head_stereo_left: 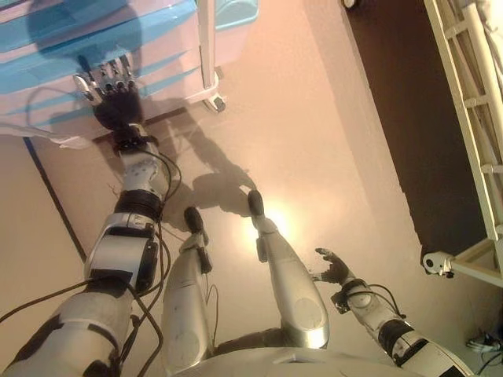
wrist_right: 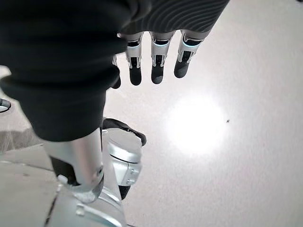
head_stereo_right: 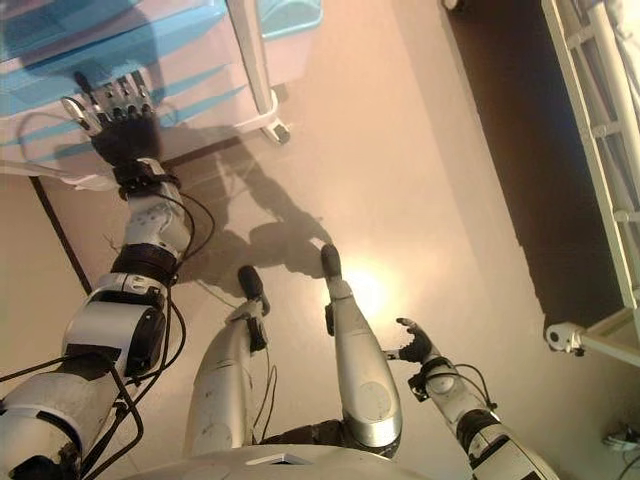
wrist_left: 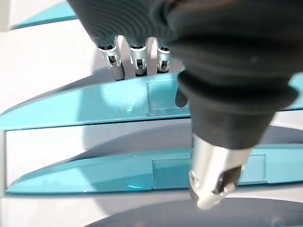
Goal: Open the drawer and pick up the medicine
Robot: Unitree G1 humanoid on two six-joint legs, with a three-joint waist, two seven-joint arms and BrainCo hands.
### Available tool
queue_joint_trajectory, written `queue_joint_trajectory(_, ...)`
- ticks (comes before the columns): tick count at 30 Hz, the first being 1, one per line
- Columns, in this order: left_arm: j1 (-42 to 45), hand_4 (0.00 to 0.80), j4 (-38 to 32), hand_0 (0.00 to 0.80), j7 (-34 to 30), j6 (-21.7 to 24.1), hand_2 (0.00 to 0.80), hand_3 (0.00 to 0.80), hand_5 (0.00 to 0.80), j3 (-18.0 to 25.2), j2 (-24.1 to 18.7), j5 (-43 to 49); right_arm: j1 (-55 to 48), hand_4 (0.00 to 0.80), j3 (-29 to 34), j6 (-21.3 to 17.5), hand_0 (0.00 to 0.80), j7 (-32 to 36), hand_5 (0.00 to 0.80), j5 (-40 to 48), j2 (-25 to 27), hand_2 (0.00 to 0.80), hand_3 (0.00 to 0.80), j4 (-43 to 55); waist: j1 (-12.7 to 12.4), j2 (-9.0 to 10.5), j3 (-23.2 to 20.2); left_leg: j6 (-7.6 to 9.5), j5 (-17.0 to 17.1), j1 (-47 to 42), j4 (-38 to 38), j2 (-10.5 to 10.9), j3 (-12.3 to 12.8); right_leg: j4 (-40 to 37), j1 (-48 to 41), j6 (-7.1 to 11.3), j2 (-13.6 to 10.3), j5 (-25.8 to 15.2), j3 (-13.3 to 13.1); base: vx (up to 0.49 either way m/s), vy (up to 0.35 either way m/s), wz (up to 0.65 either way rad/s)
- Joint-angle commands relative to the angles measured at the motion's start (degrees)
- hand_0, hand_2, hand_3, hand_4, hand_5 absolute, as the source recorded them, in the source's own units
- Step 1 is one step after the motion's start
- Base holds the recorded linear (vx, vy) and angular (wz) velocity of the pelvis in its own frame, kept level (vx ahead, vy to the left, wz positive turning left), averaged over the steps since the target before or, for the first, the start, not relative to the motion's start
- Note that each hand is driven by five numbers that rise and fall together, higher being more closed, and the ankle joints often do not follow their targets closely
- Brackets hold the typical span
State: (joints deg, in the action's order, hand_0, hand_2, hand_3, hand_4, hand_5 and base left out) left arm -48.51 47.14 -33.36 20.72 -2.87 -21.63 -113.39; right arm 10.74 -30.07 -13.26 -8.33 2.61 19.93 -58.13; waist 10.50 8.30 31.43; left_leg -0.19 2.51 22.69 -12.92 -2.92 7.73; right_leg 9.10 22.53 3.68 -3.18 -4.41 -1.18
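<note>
A white drawer unit (head_stereo_left: 169, 35) with teal handle strips stands at the far left; its drawers look shut. No medicine shows in any view. My left hand (head_stereo_left: 118, 102) is stretched out against the unit's front, at one teal handle (wrist_left: 94, 106). In the left wrist view my hand (wrist_left: 213, 56) reaches behind that handle's edge, and a second teal handle (wrist_left: 94, 175) lies beside it. My right hand (head_stereo_left: 334, 271) hangs low at my right side over bare floor, open and empty; the right wrist view (wrist_right: 156, 61) shows it too.
A white post with a foot (head_stereo_left: 211, 86) stands beside the drawer unit. A white rack (head_stereo_left: 471, 102) runs along the right edge, with a dark floor strip (head_stereo_left: 401, 118) next to it. A dark line (head_stereo_left: 51, 196) crosses the floor at left.
</note>
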Motion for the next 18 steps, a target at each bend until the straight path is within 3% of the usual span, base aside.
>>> queue_joint_trajectory(1, -11.16, 0.000, -33.10, 0.000, -23.77, -0.15, 0.000, 0.000, 0.000, -1.93, -8.51, 6.09, -1.77, 0.000, 0.71, 1.97, 0.000, -0.89, 0.000, -1.61, 0.57, 0.000, 0.000, 3.35, -5.23, 0.65, -4.02, 1.46, -8.54, -4.51, 1.29, 4.78, -2.18, -1.77, -3.12, -2.84, 4.94, 2.78, 2.24, -0.043, -0.110, 0.19)
queue_joint_trajectory(7, 3.21, 0.000, -39.04, 0.000, -24.50, -7.35, 0.000, 0.000, 0.000, 1.41, -4.53, 5.85, -1.15, 0.000, 2.51, 4.71, 0.000, -1.26, 0.000, -4.33, 0.11, 0.000, 0.000, 3.70, -8.51, 0.11, -7.14, -0.57, -6.25, -7.98, 4.52, 4.67, -5.47, -4.50, -8.45, -3.53, 4.68, 3.40, 4.76, -0.023, -0.106, 0.17)
queue_joint_trajectory(11, 17.05, 0.000, -39.72, 0.000, -23.35, -12.88, 0.000, 0.000, 0.000, 3.55, 2.15, 7.33, -1.52, 0.000, 4.58, 6.57, 0.000, -0.66, 0.000, -7.33, -0.22, 0.000, 0.000, 3.73, -10.51, -0.33, -9.37, -1.22, -6.47, -10.97, 4.61, 5.20, -7.48, -7.34, -12.92, -3.43, 4.18, 3.02, 6.24, 0.011, -0.070, 0.26)
queue_joint_trajectory(15, 31.20, 0.000, -33.86, 0.000, -25.63, -22.35, 0.000, 0.000, 0.000, 3.61, 9.20, 7.98, -1.91, 0.000, 6.31, 7.56, 0.000, 1.22, 0.000, -12.54, -0.25, 0.000, 0.000, 3.40, -13.42, -1.19, -10.82, -1.33, -6.76, -13.08, 3.45, 5.89, -9.38, -8.10, -17.37, -3.18, 3.70, 3.47, 7.99, 0.034, -0.092, 0.23)
queue_joint_trajectory(18, 40.61, 0.000, -25.06, 0.000, -30.62, -31.37, 0.000, 0.000, 0.000, 4.61, 10.73, 7.50, -2.28, 0.000, 8.75, 7.82, 0.000, 3.33, 0.000, -14.64, 0.70, 0.000, 0.000, 3.39, -15.53, -2.44, -11.51, -1.25, -6.55, -14.23, 2.86, 6.25, -10.53, -7.18, -19.67, -3.28, 3.39, 4.54, 9.63, 0.054, -0.044, 0.41)
